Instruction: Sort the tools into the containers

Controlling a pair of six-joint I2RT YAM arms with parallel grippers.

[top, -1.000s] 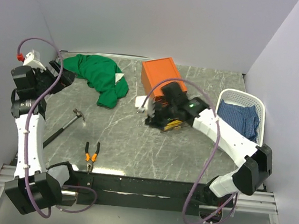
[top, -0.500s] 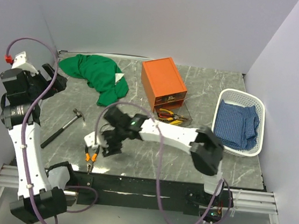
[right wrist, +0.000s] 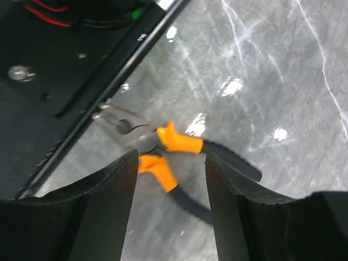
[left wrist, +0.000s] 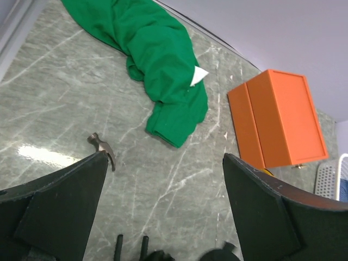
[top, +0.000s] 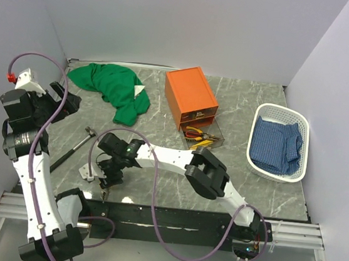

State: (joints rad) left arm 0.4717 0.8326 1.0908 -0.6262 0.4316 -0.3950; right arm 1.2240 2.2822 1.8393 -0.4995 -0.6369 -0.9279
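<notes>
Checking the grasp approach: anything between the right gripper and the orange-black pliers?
Nothing. The right wrist view shows the right gripper open, its fingers straddling the orange-black pliers, which lie on the table; only bare surface shows in the gaps.

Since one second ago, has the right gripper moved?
Yes. From the orange box, the right gripper travelled toward the near left, and it now hangs over the orange-black pliers.
</notes>
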